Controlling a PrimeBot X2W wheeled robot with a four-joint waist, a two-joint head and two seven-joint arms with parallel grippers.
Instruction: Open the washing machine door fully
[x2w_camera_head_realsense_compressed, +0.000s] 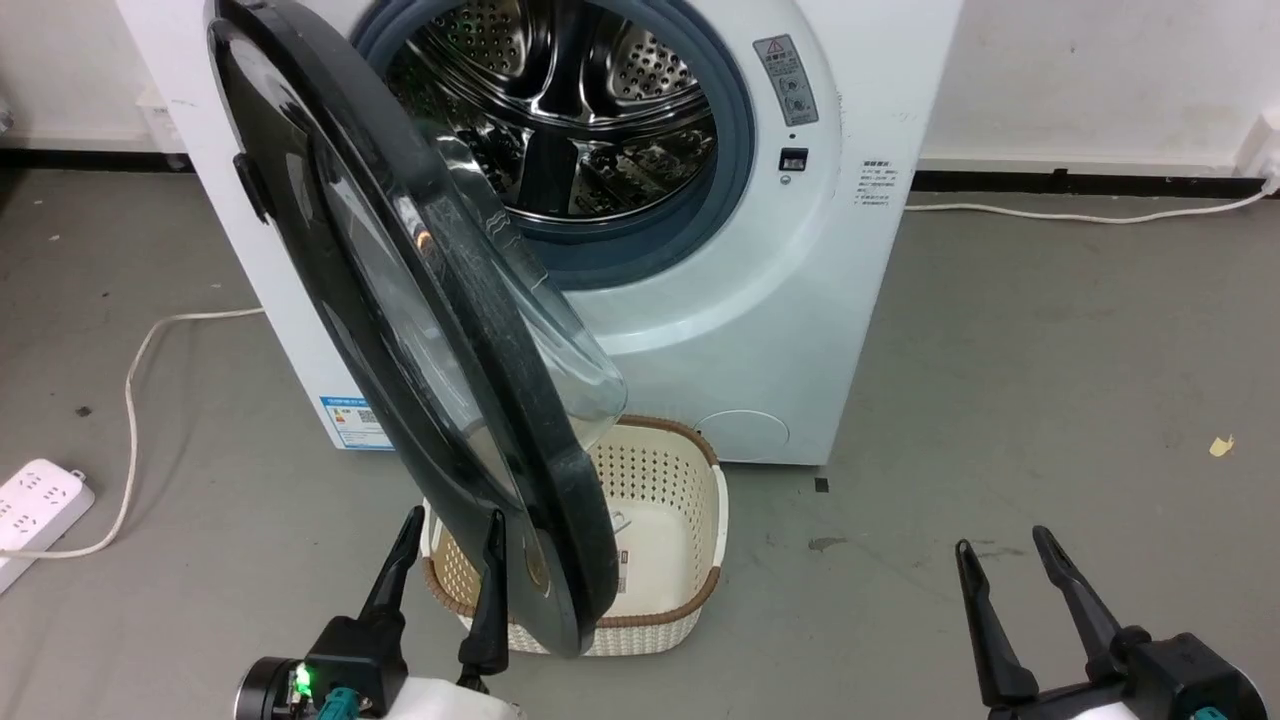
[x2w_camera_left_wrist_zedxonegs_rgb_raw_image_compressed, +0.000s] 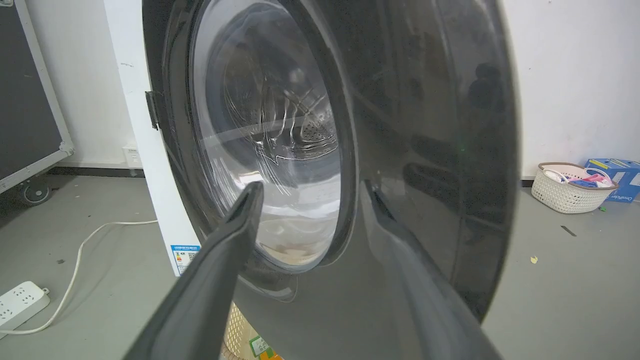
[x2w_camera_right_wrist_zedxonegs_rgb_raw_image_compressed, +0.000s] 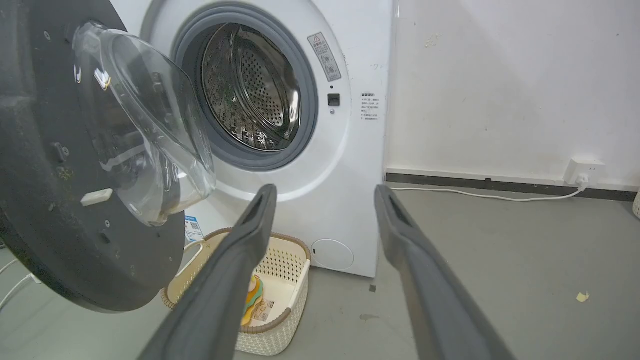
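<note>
Your left wrist view shows the washing machine door from its glossy outside, your right wrist view its bulging glass. It stands part-open; left pincer and right pincer gape empty.

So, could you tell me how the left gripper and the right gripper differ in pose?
The left gripper sits close by the lower rim of the washing machine door, on its outer side; the right gripper hangs apart from it, over the floor. The left gripper's fingers aim at the door's glass; the right gripper's aim at the front of the washing machine. Both stand open, holding nothing.
</note>
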